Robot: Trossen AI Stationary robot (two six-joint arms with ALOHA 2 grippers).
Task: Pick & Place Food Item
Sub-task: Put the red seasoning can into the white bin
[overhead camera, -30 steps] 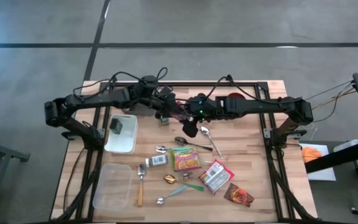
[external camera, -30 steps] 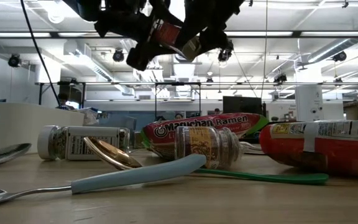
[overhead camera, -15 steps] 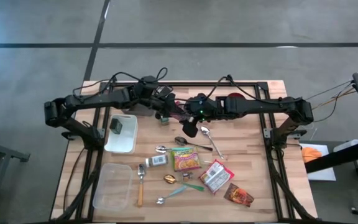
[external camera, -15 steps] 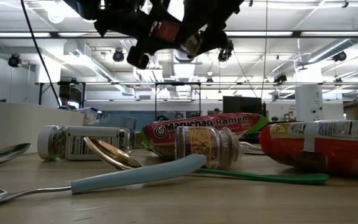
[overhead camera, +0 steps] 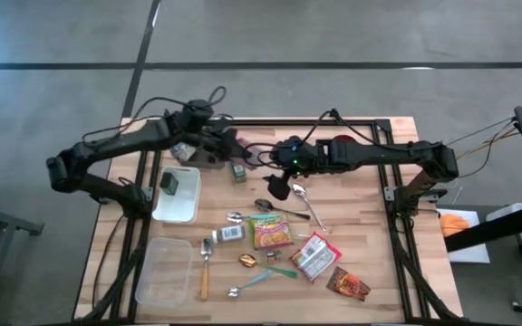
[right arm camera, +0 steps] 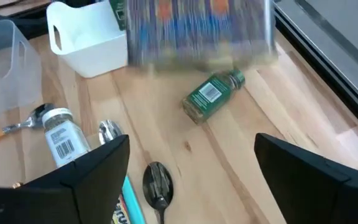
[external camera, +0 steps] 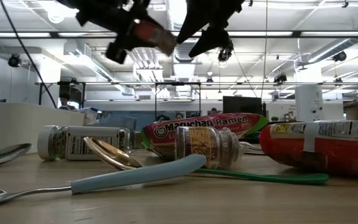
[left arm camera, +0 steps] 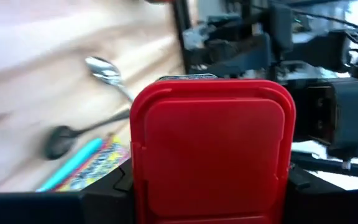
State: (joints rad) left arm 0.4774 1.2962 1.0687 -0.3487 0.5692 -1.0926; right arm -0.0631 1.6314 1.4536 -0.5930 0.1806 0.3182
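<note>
Wooden desk (overhead camera: 370, 226) cluttered; left gripper (overhead camera: 208, 145) jaws grasp red-lidded jar (left arm camera: 211, 155) aloft.
Right gripper (overhead camera: 277, 186) jaws released; jar may slip, hitting green bottle (right arm camera: 212, 96).

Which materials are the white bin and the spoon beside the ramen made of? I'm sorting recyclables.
White bin: likely plastic; opaque, matte, moulded walls with a cut-out handle. Spoon: probably metal; its bright bowl and thin handle reflect light like polished steel.

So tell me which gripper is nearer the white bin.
Left. The left gripper, shut on a red-lidded container, hangs just past the white bin's far end. The right gripper, open, hangs farther off, toward the table's middle.
</note>
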